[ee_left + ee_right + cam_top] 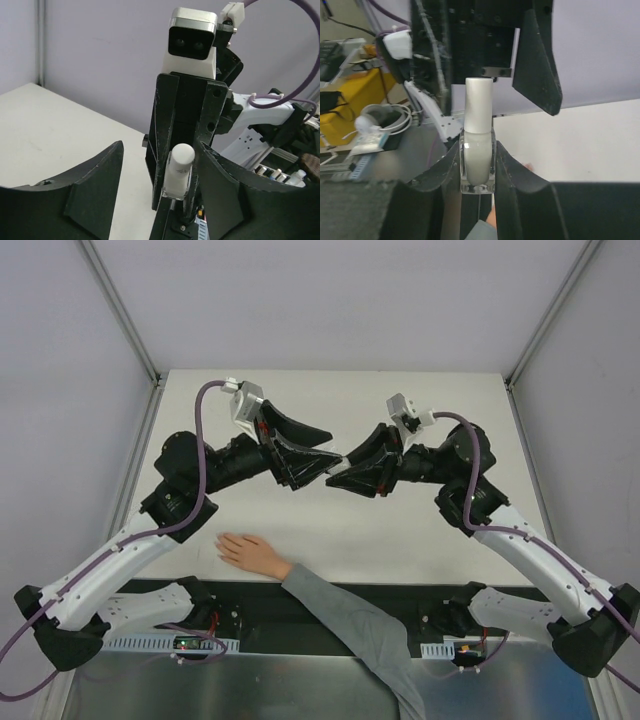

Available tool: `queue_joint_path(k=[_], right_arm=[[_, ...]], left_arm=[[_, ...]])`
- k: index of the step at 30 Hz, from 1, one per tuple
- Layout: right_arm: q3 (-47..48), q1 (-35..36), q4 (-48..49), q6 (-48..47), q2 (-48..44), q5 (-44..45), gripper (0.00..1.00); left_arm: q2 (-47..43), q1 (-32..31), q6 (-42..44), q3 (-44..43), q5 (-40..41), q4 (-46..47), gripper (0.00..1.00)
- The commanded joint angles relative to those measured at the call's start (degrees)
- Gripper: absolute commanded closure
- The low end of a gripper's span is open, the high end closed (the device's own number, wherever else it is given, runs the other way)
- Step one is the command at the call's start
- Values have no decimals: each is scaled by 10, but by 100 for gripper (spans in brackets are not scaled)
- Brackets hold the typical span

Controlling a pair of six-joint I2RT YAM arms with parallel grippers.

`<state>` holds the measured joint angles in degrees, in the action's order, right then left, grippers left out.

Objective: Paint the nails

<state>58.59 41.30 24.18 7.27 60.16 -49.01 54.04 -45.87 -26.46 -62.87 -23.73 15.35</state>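
My right gripper [352, 468] is shut on the clear body of a small whitish bottle [478, 155] with a white cap, held above the table's middle. The bottle also shows in the left wrist view [178, 172] and, barely, in the top view [338, 468]. My left gripper [322, 452] is open, its fingers [85, 195] spread wide on either side of the bottle's cap and apart from it. A pale hand [250, 552] with a grey sleeve [350, 625] lies flat near the table's front edge. Its nails are too small to make out.
The white table [440, 530] has metal frame posts at its back corners and grey walls around it. Beyond the table, the right wrist view shows a cluttered bench with cables [375, 122] and a yellow object [350, 95].
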Motion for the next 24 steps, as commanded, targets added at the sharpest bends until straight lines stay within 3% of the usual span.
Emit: queue_joint_path(k=[1,3,8,9,10,11,12,13,14,15,17,18,20,23,24], right_arm=[[-11,-24,193,142,11,-94,100],[-15,-36,226,182,19,-95,100],[-22,-46,236,180,30,-68,100],[-22,-45,206,159,29,-43,100],[-20,-45,166,125,25,-22,100],[-11,-33,111,78,19,12,100],[-2,-13,-70,12,-13,166,100],[12,28,-147,-175,-26,304,100],[22,148,-187,-243,-30,467,100],[23,199,-165,-302,-14,781,100],[18,277,-95,-440,19,939,100],[10,290,-29,-472,33,1001,100],[19,299,-29,-481,52,995,100],[14,296,-50,-457,37,907,100],[8,291,-59,-443,29,840,100]], left_arm=[[24,15,-44,-3,-102,129,45],[29,14,-46,-7,-104,130,53],[40,15,-49,-17,-101,128,74],[42,14,-49,-23,-99,123,82],[44,15,-49,-26,-78,112,100],[48,15,-48,-30,-63,99,100],[49,14,-39,-36,-47,86,100],[51,12,-31,-49,-16,36,100],[53,-10,-19,-55,84,5,100],[55,-25,6,-61,157,-26,100],[71,-47,11,-74,325,-94,100],[78,-51,-2,-86,353,-111,100],[96,-52,-8,-90,384,-127,100],[106,-52,-13,-99,375,-127,100],[109,-51,-9,-106,356,-128,100]])
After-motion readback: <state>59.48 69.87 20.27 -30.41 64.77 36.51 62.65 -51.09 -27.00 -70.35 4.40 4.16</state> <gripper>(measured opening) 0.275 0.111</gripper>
